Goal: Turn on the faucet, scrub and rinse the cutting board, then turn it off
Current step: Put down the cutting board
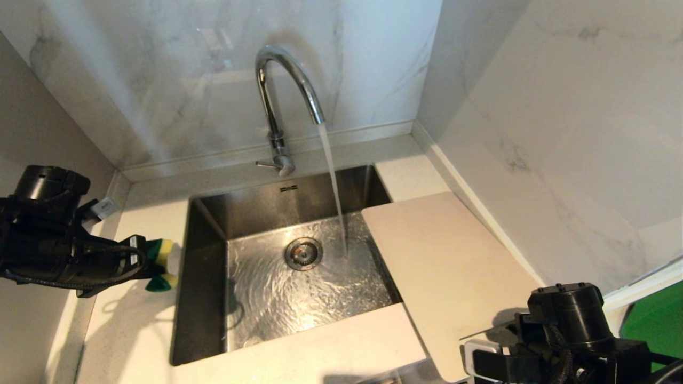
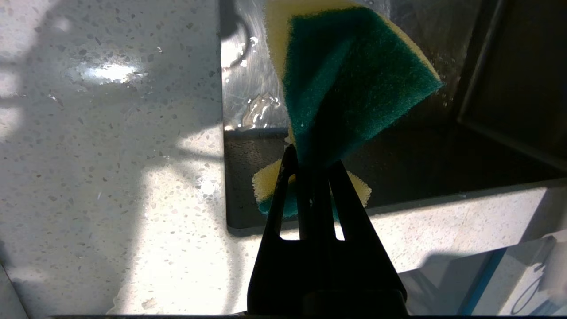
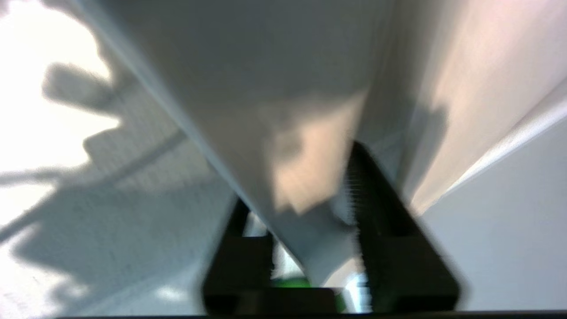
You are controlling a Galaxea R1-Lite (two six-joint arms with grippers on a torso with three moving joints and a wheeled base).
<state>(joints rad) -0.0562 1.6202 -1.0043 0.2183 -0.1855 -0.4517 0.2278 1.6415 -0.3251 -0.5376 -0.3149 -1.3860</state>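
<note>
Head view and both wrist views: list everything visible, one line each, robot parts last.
faucet: one, chrome, behind the sink, water running.
sink: one, steel, set in the counter, wet floor.
cutting board: one, pale beige, over the sink's right edge and counter.
sponge: one, green and yellow, in the left claw.
counter: one, white speckled, around the sink.
green object: one, bright green, far right.
left claw: black, shut on sponge, left of the sink.
right claw: black, astride the board's near edge.

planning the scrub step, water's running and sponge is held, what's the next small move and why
Probably swing the cutting board under the stream: the faucet runs into the sink, the board lies dry beside it between the right gripper fingers, and the left gripper grips the sponge.
</note>
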